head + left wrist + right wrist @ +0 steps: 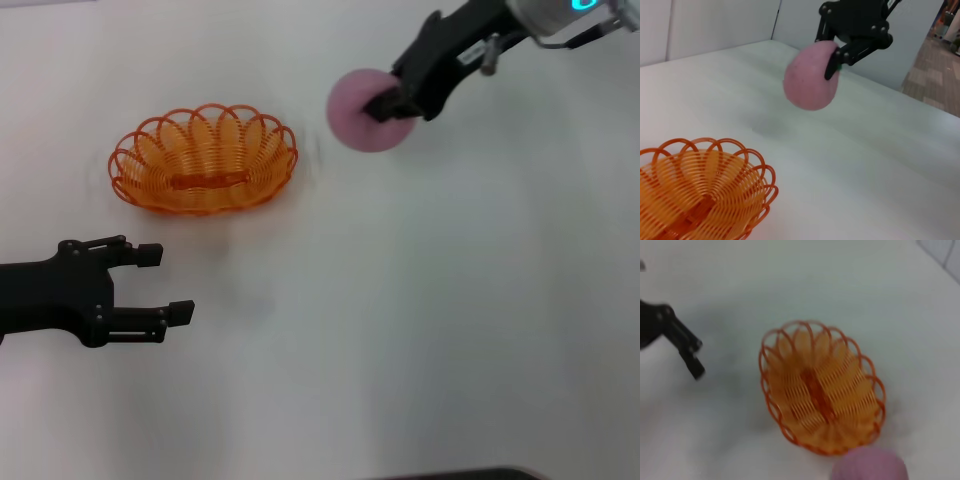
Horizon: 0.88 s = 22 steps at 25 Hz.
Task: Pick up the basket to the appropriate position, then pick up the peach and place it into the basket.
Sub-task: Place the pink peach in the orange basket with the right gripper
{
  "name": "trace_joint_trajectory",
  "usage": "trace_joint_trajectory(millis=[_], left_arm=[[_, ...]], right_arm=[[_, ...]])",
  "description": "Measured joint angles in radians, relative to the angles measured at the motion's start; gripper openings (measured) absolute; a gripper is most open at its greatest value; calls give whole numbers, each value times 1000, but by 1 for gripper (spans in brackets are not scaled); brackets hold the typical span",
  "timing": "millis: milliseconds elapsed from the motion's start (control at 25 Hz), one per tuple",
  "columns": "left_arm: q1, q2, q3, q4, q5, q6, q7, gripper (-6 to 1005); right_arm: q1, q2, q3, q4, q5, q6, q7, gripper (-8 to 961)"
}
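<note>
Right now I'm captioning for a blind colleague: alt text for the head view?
The right gripper holds the pink peach above the white table, beside the empty orange basket. The left gripper rests open nearer the robot.

A broad white table [400, 330] fills the scene, its surface smooth and pale from edge to edge. One thing rests directly on it: an oval orange wire basket [204, 159], sitting upright toward the robot's left side, its looped, scalloped rim facing up and its open mesh sides showing the white tabletop through them. The basket holds nothing. In the left wrist view, the table's far edge meets pale wall panels [715, 25].
</note>
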Motion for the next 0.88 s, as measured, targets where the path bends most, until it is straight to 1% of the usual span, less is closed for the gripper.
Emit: trace_joint_trajectory(millis=[280, 520, 640, 880], left_arm=[[3, 0, -3, -4, -3, -3, 1, 888], [3, 0, -3, -7, -7, -5, 2, 888], [1, 0, -3, -13, -9, -6, 5, 887], [-3, 0, -3, -17, -10, -12, 6, 887]], right_arm=[[-32, 6, -18, 108, 155, 160, -98, 97], [-31, 6, -32, 248, 308, 271, -197, 98], [-20, 8, -34, 347, 399, 325, -283, 98], [4, 14, -41, 578, 623, 436, -545, 99]])
